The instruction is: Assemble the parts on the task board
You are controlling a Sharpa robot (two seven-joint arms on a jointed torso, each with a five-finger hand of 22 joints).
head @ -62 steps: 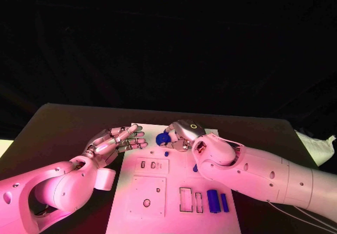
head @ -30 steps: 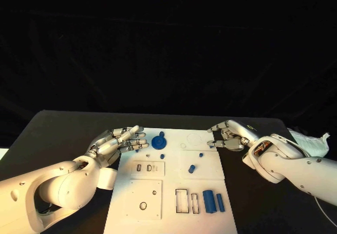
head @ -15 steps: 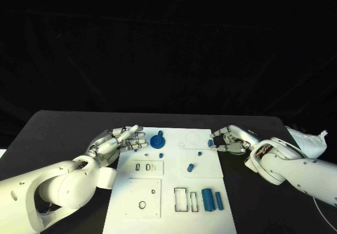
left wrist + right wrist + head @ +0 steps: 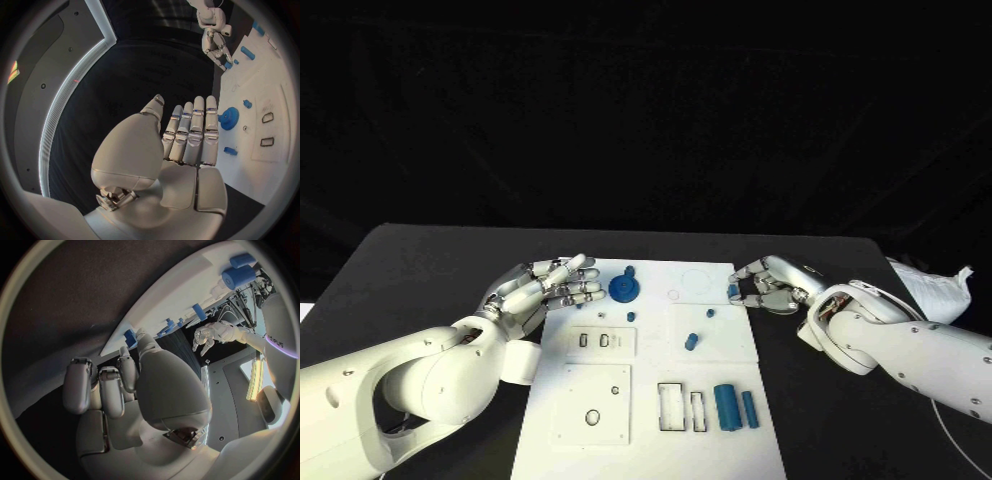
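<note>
Now right hand (image 4: 764, 284) pinches a blue part (image 4: 733, 292) at task board's (image 4: 625, 400) edge.

the setting is a robotics test lab or recording booth. a black table (image 4: 430, 260) stands before a plain black backdrop that covers the whole background in the head view. a white task board (image 4: 646, 400) with machined slots and cut-outs lies on the table, as a bench fixture. the right wrist view shows a lit strip lamp (image 4: 255, 380) at the room's edge, and the left wrist view shows a pale curved light band (image 4: 69, 85) beside dark panels.
</note>
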